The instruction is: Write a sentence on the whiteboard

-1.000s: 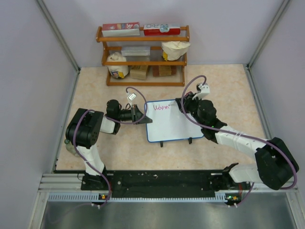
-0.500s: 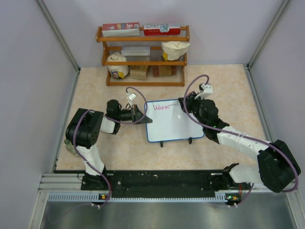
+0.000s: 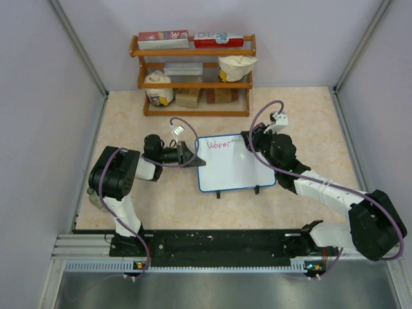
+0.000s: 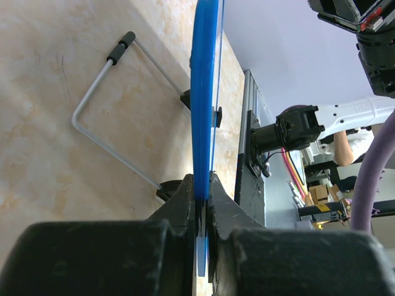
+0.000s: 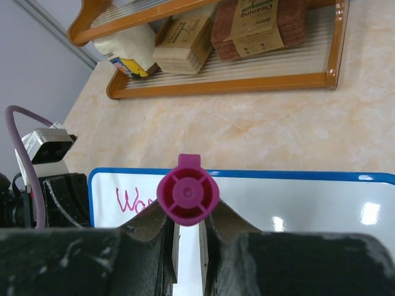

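Rightward along the whiteboard [image 3: 232,168] top edge my right gripper [image 5: 187,231] has barely shifted, jaws pinching the magenta marker [image 5: 187,195]; lettering [image 3: 219,145] unchanged, sentence unfinished. My left gripper [image 4: 202,187] clamps the board's left edge at table [image 3: 309,122] centre

- Your left arm [image 3: 120,171] sits low and folded, its forearm pointing right; the left gripper [image 4: 202,185] has both fingers pinched flat on the edge of the whiteboard [image 4: 203,92].
- Your right arm [image 3: 322,188] stretches forward and to the left; the right gripper [image 5: 187,217] clamps the marker [image 5: 187,193] between its fingers.
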Controlling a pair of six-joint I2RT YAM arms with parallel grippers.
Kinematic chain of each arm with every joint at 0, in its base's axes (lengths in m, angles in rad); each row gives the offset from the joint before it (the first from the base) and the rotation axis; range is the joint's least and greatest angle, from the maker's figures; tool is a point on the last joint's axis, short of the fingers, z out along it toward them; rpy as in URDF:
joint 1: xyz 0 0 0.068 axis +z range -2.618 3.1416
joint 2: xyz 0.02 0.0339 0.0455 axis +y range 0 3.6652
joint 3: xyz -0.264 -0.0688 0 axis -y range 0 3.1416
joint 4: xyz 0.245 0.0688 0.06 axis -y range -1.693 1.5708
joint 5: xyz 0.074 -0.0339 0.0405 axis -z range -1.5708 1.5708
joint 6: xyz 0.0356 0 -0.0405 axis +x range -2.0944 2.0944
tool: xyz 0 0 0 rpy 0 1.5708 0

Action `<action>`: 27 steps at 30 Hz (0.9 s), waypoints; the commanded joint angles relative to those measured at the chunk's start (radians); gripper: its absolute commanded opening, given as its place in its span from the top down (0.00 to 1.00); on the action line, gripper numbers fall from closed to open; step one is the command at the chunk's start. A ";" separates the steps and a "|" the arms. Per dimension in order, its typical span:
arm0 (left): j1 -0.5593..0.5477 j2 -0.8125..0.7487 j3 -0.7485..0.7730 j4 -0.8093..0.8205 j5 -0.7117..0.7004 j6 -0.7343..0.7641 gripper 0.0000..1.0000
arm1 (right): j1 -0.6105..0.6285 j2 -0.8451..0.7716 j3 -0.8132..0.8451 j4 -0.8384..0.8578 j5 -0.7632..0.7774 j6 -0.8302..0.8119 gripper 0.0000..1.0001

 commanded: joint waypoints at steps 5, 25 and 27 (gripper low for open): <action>0.002 0.009 0.017 0.010 0.001 -0.004 1.00 | -0.009 0.004 0.049 0.060 -0.026 0.013 1.00; 0.002 0.008 0.017 0.011 -0.001 -0.004 1.00 | -0.011 0.007 -0.004 0.040 -0.025 0.013 1.00; 0.002 0.008 0.017 0.011 0.001 -0.004 1.00 | -0.012 0.001 -0.015 0.038 -0.029 0.014 1.00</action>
